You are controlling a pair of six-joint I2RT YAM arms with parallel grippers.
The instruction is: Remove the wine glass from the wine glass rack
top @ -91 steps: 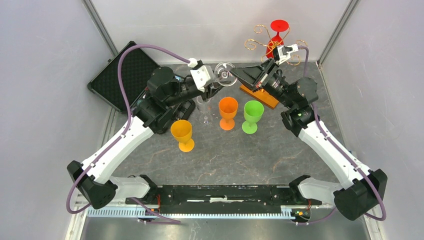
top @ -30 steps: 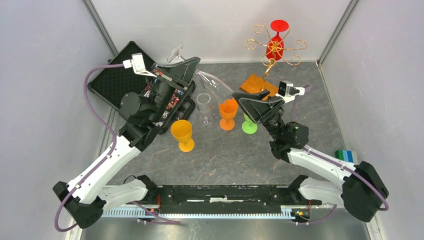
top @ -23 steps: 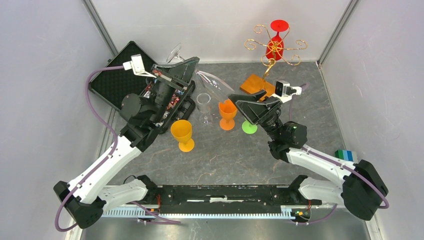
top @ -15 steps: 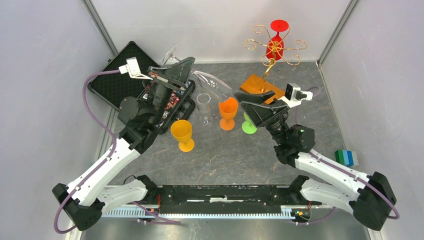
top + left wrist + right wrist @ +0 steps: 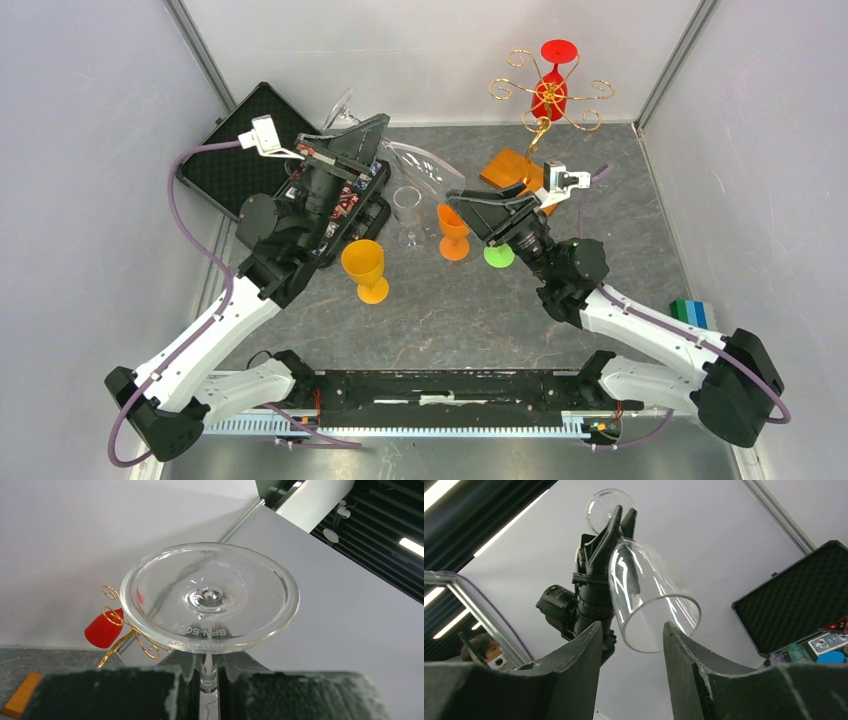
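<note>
Top view, nearest you: an orange goblet [image 5: 363,268] is standing on the desk [image 5: 450,310]. Behind it are a second orange goblet [image 5: 452,232], a green goblet [image 5: 498,255] half hidden under the right arm, and an upright clear glass [image 5: 407,213].

The right fingers [image 5: 468,206] are hanging over the second orange goblet. The top view isn't showing you their gap. The right wrist view is: they're about half open, gripping nothing, and looking up at the tilted clear wine glass [image 5: 649,600], bowl mouth down.

The left fingers [image 5: 370,130] are holding that glass over the black case [image 5: 240,150]. The left wrist view is showing the grip: stem pinched, foot facing the lens.

Farthest: a red glass [image 5: 553,88] is hanging on the wine glass rack [image 5: 515,170]. The clear wine glass is off it, well apart.
</note>
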